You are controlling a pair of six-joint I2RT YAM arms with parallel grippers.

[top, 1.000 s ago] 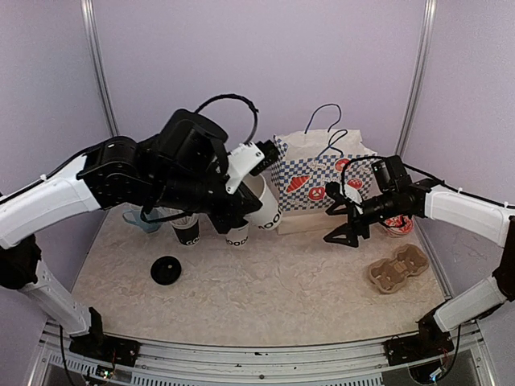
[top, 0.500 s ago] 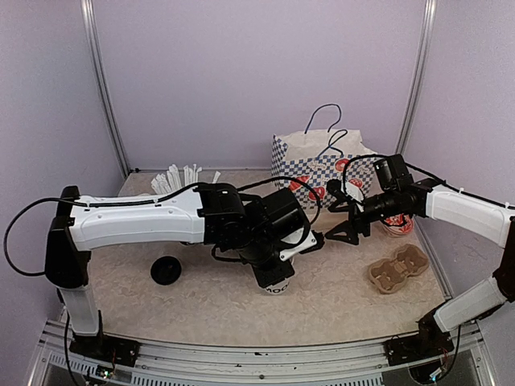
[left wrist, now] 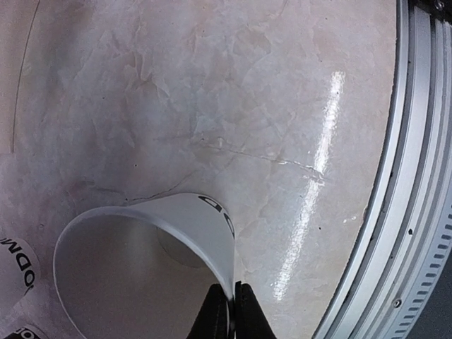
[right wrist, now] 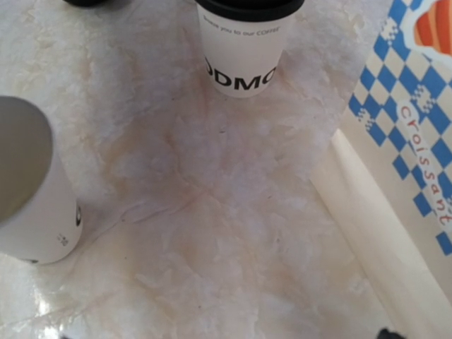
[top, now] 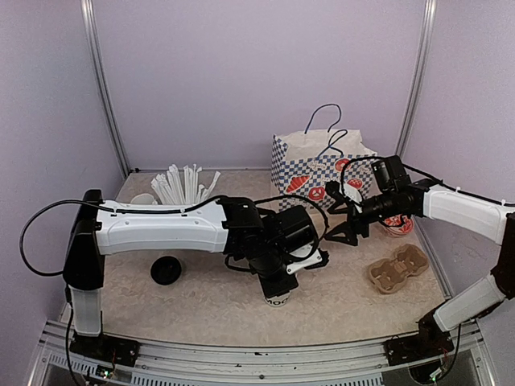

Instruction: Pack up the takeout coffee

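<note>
Left hand point(left wrist: 232, 311) clenched on the rim of lidless white cup point(left wrist: 191, 219), low at desk point(top: 201, 301), well in front of checkered bag point(top: 318, 173). Right hand point(top: 338, 233) released, spread wide, just before bag. Lidded cup point(right wrist: 244, 49) near bag.

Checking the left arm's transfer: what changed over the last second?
The left gripper, pinching the rim of the lidless white paper cup, came almost straight down from high above the near middle of the table. Nothing grabbed or released. The right gripper stayed open by the bag; loose black lid and cardboard cup carrier unmoved.
</note>
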